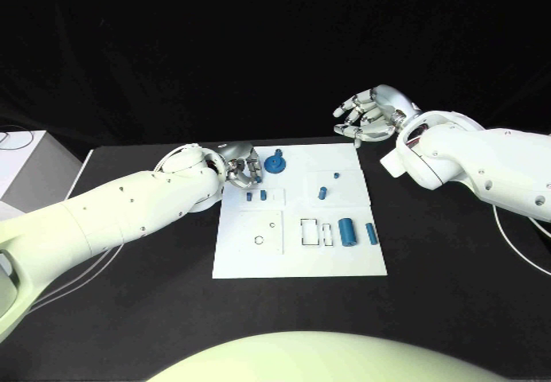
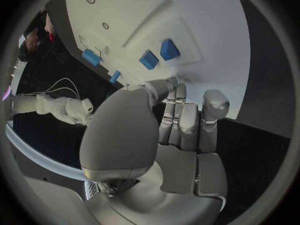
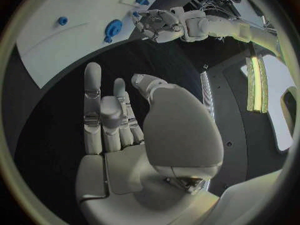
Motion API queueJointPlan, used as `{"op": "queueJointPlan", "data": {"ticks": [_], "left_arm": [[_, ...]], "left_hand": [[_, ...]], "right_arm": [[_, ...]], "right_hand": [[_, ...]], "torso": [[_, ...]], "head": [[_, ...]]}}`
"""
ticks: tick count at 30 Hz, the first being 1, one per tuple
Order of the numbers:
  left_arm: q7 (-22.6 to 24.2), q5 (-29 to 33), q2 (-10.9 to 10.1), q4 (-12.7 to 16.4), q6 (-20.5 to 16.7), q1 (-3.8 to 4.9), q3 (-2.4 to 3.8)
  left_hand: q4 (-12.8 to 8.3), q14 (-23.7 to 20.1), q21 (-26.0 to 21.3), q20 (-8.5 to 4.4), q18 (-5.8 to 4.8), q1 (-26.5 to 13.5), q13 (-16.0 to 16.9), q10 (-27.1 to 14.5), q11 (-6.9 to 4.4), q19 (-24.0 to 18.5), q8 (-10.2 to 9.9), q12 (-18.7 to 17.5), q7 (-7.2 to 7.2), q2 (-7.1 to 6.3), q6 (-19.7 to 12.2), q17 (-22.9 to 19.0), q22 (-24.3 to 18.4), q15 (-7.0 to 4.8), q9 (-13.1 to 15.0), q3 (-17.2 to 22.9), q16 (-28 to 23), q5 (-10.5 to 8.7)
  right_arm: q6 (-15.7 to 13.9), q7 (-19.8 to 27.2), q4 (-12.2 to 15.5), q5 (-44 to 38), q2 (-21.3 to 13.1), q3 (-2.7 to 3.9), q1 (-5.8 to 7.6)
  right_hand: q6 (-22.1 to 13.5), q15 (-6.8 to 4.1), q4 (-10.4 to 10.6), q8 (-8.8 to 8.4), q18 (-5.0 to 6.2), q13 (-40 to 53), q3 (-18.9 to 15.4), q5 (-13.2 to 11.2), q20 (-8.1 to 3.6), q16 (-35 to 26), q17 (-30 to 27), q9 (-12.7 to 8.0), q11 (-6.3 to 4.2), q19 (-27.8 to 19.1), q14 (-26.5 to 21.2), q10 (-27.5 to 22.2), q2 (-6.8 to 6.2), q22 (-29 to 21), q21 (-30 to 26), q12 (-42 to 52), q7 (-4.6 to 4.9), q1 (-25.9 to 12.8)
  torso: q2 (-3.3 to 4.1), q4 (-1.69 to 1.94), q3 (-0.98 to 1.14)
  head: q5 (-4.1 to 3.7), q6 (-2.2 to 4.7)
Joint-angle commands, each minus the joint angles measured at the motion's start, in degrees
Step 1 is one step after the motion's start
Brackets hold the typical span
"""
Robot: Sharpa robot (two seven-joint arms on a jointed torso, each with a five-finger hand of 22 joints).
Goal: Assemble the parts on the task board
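The white task board (image 1: 247,259) lies in the middle of the table. On it are a round blue knob part (image 1: 275,165), two small blue blocks (image 1: 257,194), two small blue pegs (image 1: 322,191) and two blue cylinders (image 1: 347,234). My left hand (image 1: 239,171) hovers over the board's far left corner, just beside the knob and above the two blocks (image 2: 159,55). Its fingers are curled in, thumb tip against them, and I see a small blue peg held at their tips. My right hand (image 1: 369,111) is raised beyond the board's far right corner, fingers spread and empty (image 3: 112,120).
A white box (image 1: 29,163) stands at the table's left edge. The board has rectangular recesses (image 1: 312,231) and small holes (image 1: 262,237) in its near half. Bare black table surrounds the board. The right wrist view shows the knob (image 3: 113,29) and my left hand (image 3: 159,25).
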Motion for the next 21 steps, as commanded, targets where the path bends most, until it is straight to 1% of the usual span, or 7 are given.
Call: {"op": "queueJointPlan", "data": {"ticks": [1,21], "left_arm": [[-0.02,-0.01,0.16,0.03,0.71,0.03,-0.03],[-0.19,-0.01,0.34,-0.03,0.96,0.04,-0.08]], "left_hand": [[-0.24,0.01,-0.38,0.09,-0.82,-0.34,-0.05,0.51,-0.04,-0.11,-0.06,-0.29,-0.13,0.04,0.35,-0.03,-0.04,0.01,0.05,0.07,0.18,-0.19],[-0.23,-0.13,-0.48,0.11,-0.80,-0.50,-0.04,0.54,0.00,-0.20,-0.17,-0.45,-0.09,0.09,0.35,-0.30,-0.15,0.06,0.10,0.05,0.11,-0.21]], "right_arm": [[0.47,0.31,0.07,-0.45,0.03,0.02,-0.02],[0.47,0.27,0.06,-0.47,0.03,0.02,-0.02]], "right_hand": [[0.31,-0.02,-0.32,-0.10,0.64,-0.05,-0.17,0.26,0.02,-0.32,-0.05,-0.10,-0.19,0.23,0.32,0.02,-0.05,-0.05,-0.20,-0.13,0.15,-0.43],[0.31,-0.02,-0.32,-0.10,0.64,-0.05,-0.17,0.26,0.02,-0.32,-0.05,-0.10,-0.19,0.23,0.32,0.02,-0.05,-0.05,-0.20,-0.13,0.15,-0.43]], "torso": [[0.01,-0.01,0.01],[0.02,-0.02,0.00]], "head": [[-0.03,0.02],[-0.08,-0.06]]}}
